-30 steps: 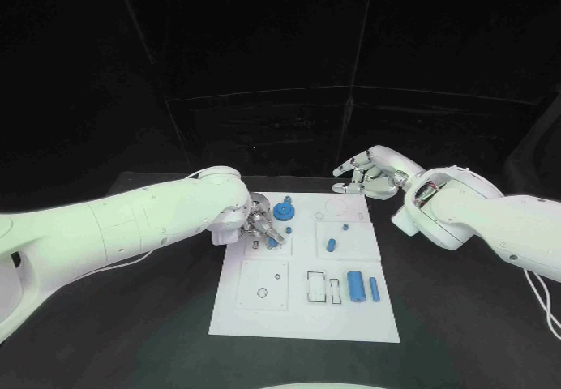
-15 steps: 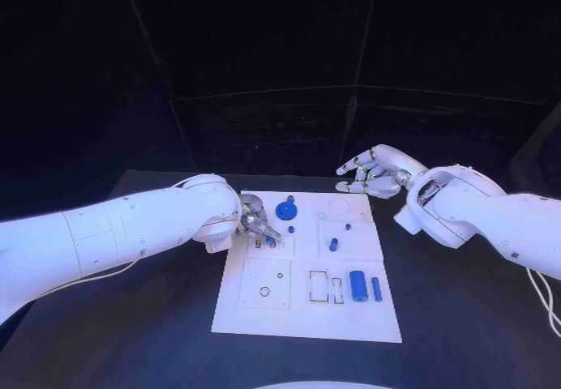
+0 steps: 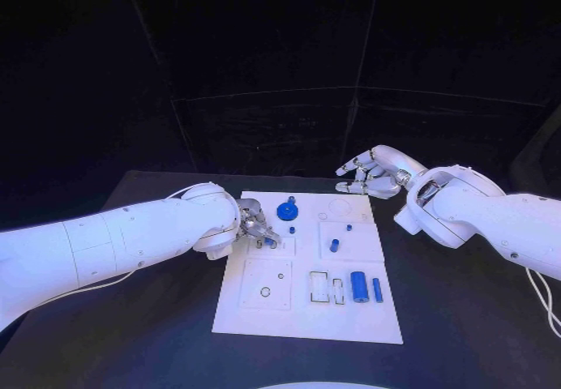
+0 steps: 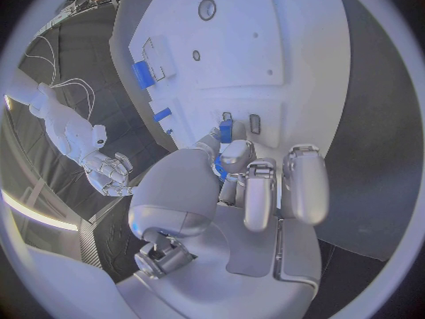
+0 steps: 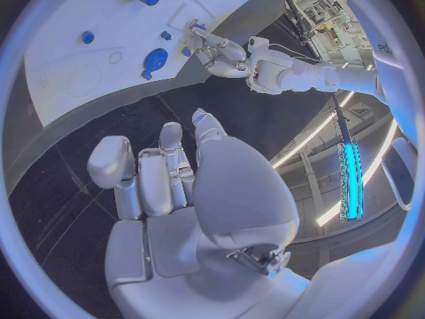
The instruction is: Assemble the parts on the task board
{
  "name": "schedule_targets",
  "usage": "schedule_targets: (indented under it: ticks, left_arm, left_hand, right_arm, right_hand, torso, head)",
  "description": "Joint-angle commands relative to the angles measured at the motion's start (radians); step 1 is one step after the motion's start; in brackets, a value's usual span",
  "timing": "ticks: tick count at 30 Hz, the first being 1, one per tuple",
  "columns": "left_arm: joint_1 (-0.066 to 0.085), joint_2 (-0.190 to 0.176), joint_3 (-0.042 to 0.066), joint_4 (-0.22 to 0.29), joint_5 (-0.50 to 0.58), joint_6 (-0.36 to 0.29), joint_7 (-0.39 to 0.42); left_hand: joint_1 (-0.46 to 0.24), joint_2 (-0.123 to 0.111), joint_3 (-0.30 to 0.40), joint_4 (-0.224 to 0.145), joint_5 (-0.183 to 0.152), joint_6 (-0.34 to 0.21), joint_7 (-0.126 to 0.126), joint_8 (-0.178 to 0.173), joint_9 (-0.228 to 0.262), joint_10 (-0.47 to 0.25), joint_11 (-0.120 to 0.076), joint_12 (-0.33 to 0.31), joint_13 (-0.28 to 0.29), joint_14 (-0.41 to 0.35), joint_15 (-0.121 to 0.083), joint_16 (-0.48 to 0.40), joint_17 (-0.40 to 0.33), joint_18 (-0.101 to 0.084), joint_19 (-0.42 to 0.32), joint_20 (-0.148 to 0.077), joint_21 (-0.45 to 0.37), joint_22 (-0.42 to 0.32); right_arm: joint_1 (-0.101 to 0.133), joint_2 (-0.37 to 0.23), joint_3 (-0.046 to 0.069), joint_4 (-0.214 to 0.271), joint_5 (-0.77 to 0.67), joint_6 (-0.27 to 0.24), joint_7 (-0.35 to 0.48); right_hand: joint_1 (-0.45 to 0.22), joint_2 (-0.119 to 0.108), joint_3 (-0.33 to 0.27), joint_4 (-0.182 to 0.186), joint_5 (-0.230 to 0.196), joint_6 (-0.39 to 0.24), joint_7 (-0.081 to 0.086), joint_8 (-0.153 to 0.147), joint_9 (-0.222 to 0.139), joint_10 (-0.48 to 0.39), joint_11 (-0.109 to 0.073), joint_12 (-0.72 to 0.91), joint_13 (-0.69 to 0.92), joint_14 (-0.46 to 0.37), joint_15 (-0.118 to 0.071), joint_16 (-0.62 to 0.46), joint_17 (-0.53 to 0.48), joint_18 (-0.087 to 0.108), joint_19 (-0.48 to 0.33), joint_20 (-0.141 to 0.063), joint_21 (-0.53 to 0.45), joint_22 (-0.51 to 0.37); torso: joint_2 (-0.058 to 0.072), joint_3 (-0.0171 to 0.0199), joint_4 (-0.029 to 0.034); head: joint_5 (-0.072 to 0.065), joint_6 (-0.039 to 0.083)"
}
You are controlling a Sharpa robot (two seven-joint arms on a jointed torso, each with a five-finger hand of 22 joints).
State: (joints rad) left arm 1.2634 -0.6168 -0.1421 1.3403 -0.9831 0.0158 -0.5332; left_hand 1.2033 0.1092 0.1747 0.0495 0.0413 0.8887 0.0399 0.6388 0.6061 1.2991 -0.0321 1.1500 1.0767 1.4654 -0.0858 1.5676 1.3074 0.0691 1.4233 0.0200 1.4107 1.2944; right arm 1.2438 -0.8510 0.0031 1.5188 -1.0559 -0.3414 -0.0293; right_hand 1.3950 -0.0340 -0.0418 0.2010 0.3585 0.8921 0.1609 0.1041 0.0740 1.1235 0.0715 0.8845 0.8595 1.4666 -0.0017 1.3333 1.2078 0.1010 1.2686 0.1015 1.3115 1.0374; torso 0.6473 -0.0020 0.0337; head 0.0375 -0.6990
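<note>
The robot's left hand [image 3: 255, 227] works low over the upper-left part of the white board [image 3: 306, 324], fingers bunched w/ a small blue peg [image 4: 226, 130] pinched at their tips, the wrist view shows; the peg stands upright just beside two small slots in the board, apparently so it can be pressed into one of them. The right hand [image 3: 372, 175] hovers off the board's far right corner, over the black table [image 3: 140, 324], fingers loosely spread & holding nothing, probably parked clear of the work. On the board, a blue gear [image 3: 286, 212] sits just beyond the left hand; two short blue studs [image 3: 335, 245] stand near the board's middle; a blue cylinder [image 3: 359, 286] and a slimmer blue bar [image 3: 376, 289] lie side by side toward the board's near right, beside an open rectangular recess. Judged from this, assembly is only partly done, w/ several pieces still lying loose.
</note>
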Motion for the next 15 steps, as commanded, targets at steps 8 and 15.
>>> schedule_targets:
  ticks: [8,15]
  left_arm:
    - [0.0,0.006,0.001,-0.002,-0.023,-0.013,0.009]
    - [0.0,0.011,0.001,-0.003,-0.023,0.008,0.011]
  left_hand:
    - [-0.066,-0.042,0.264,-0.143,0.006,0.008,-0.002,0.0,0.021,0.011,0.001,0.001,0.002,0.105,-0.002,0.003,0.263,-0.01,0.007,0.003,0.003,0.004]
    - [-0.066,-0.042,0.264,-0.143,0.006,0.008,-0.002,0.0,0.021,0.011,0.001,0.001,0.002,0.105,-0.002,0.003,0.263,-0.01,0.007,0.003,0.003,0.004]
  right_arm:
    - [0.002,0.005,0.001,-0.001,0.004,-0.005,0.018]
    - [0.002,0.009,0.001,-0.004,0.004,-0.005,0.019]
  right_hand:
    - [0.008,0.002,-0.007,0.0,0.006,-0.004,0.0,0.006,-0.001,-0.005,-0.001,-0.002,0.001,0.027,-0.006,-0.004,0.001,0.006,-0.002,0.0,-0.003,0.001]
    - [0.008,0.002,-0.007,0.0,0.006,-0.004,0.0,0.006,-0.001,-0.005,-0.001,-0.002,0.001,0.027,-0.006,-0.004,0.001,0.006,-0.002,0.0,-0.003,0.001]
  torso:
    - [0.002,0.0,0.0002]
    - [0.001,0.0004,0.0]
  head:
    - [-0.001,-0.004]
    - [-0.002,-0.007]
